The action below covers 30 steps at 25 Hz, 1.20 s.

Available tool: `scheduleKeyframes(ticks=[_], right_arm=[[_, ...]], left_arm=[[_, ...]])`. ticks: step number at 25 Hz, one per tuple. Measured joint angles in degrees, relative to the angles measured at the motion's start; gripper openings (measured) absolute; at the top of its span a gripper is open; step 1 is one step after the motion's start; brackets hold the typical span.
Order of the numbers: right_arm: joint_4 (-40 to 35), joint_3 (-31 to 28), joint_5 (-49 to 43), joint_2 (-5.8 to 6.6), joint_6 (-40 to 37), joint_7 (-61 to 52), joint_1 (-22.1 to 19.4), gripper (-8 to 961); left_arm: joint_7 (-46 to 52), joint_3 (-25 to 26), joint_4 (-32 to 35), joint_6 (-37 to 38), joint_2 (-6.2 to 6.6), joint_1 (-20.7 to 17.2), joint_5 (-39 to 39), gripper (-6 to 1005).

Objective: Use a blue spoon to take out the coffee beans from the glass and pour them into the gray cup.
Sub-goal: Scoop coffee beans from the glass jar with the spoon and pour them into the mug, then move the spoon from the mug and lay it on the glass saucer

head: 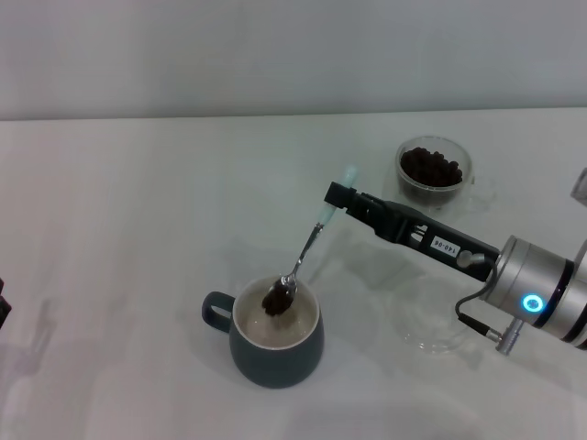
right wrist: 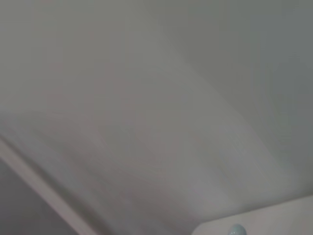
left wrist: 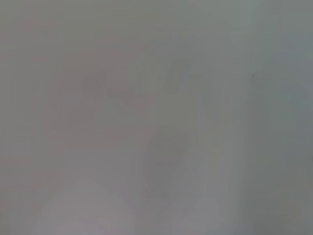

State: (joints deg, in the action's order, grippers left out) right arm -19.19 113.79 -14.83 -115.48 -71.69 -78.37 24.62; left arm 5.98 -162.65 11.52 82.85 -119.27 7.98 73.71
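In the head view my right gripper (head: 336, 203) is shut on the pale blue handle of the blue spoon (head: 307, 247). The spoon slants down and its silver bowl holds a few coffee beans (head: 277, 299) just over the cream inside of the gray cup (head: 275, 344), whose handle points to the left. The glass (head: 434, 171), holding many coffee beans (head: 433, 167), stands at the back right, behind my right arm. In the right wrist view only the tip of the spoon's handle (right wrist: 237, 229) shows. My left gripper is out of view; a dark bit of that arm (head: 4, 302) sits at the left edge.
An empty clear glass cup stands on the white table (head: 138, 229) under my right forearm. The left wrist view shows only blank pale surface.
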Motion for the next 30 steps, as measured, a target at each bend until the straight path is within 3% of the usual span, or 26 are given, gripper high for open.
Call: scheduleKeyframes(ticks=[8, 13, 16, 18, 23, 30], right_arm=[[-0.07, 0.2, 0.1, 0.09, -2.9, 14.3, -0.37, 143], [1.35, -5.15, 0.41, 0.57, -5.82, 9.57, -2.19, 143], [4.26, -10.03, 0.25, 1.75, -9.31, 3.69, -3.72, 143], [7.42, -12.37, 0.26, 3.3, -11.45, -0.61, -4.29, 143], [13.57, -13.52, 0.38, 6.06, -13.03, -3.54, -5.07, 142], [14.61, -13.07, -0.68, 6.21, -9.72, -2.66, -6.69, 142]], left_arm=[[0.0, -0.13, 0.0, -0.68, -0.08, 0.34, -0.28, 880], [0.0, -0.13, 0.26, -0.72, -0.09, 0.24, -0.27, 879], [0.0, -0.13, 0.26, -0.75, -0.08, 0.18, -0.21, 879], [0.0, -0.13, 0.3, -0.77, -0.12, 0.21, -0.17, 879], [0.0, 0.08, 0.37, -0.77, -0.17, 0.29, 0.02, 880], [0.0, 0.06, 0.44, -0.95, -0.17, 1.01, 0.04, 880]])
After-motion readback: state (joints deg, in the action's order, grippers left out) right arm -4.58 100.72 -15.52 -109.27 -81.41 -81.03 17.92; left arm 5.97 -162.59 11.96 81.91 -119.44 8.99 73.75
